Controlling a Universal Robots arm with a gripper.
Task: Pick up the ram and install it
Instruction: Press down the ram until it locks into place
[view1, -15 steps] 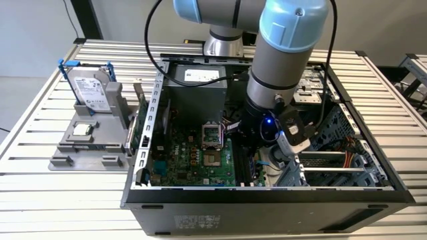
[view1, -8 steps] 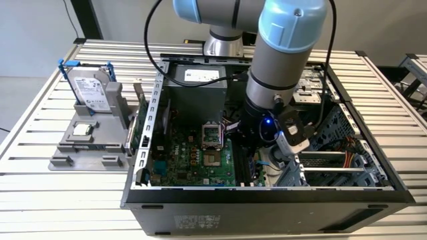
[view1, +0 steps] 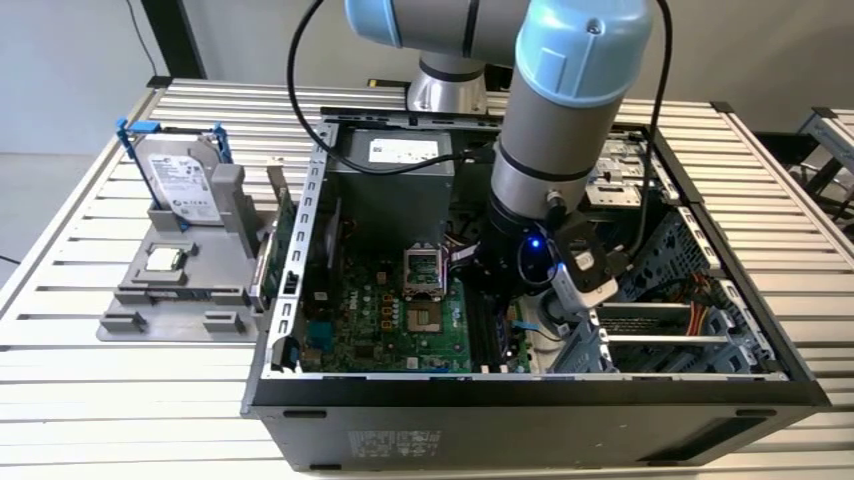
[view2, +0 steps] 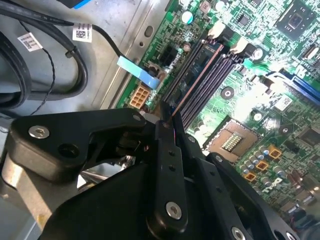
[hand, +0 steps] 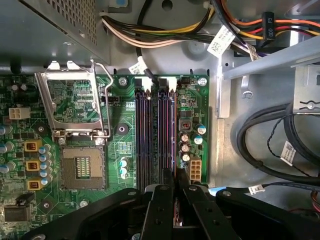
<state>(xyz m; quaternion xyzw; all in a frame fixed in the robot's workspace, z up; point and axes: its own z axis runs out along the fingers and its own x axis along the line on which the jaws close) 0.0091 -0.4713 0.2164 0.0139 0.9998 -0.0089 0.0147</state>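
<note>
My gripper (view1: 505, 305) is deep in the open computer case (view1: 534, 395), over the motherboard's (view1: 387, 320) black memory slots (hand: 155, 130). In both wrist views the black fingers (view2: 165, 150) stand close together. The ram (view2: 197, 70), a thin dark strip with a coppery edge, runs from between them along the slot nearest the board's edge, towards the white end latches (view2: 216, 31). My gripper (view2: 169, 117) (hand: 176, 186) is shut on the stick's near end. Whether the stick sits fully down in the slot cannot be told.
The open processor socket (hand: 82, 167) lies beside the slots. Black and coloured cables (hand: 260, 140) crowd the case floor past the board's edge. Outside the case, at the exterior view's left, a grey holder (view1: 174, 300) carries a silver hard drive (view1: 180, 180) and a small square chip (view1: 164, 260).
</note>
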